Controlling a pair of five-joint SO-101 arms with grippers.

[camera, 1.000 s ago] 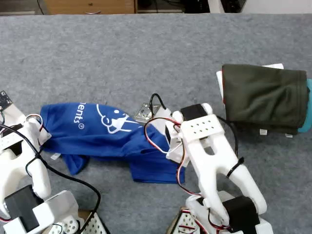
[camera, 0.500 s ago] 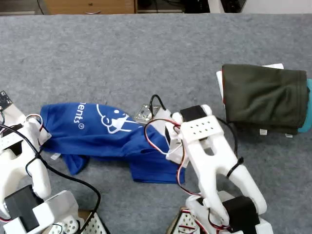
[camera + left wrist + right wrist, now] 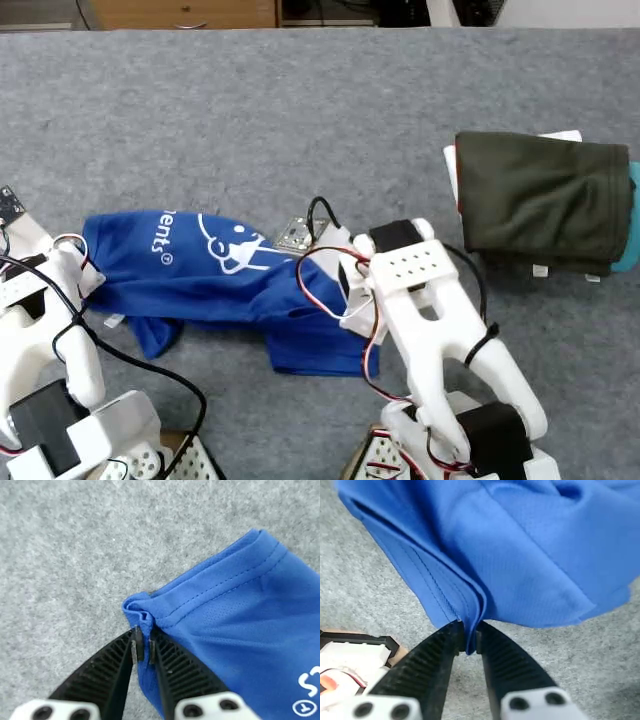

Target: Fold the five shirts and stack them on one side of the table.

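Since the earlier frames the right arm (image 3: 430,310) has shifted only slightly above the shirt's near edge, and the cloth itself lies as before. Blue shirt (image 3: 210,275), with white print on its chest, lies crumpled and stretched sideways across the near half of the grey table (image 3: 300,120), between the two arms. Left gripper (image 3: 144,647) is pressed together on a small bunched fold at one hemmed corner of the shirt, at the end beside the left arm (image 3: 40,320). Right gripper (image 3: 469,635) pinches a doubled, stitched edge at the opposite end, its black ribbed fingers (image 3: 440,655) closed on the layers of cloth. Well apart from the blue shirt, at the right-hand side of the table, sits a stack of folded shirts (image 3: 540,200) with a dark olive one on top; white and teal edges show beneath it. Wooden furniture (image 3: 190,12) borders the far side of the table.
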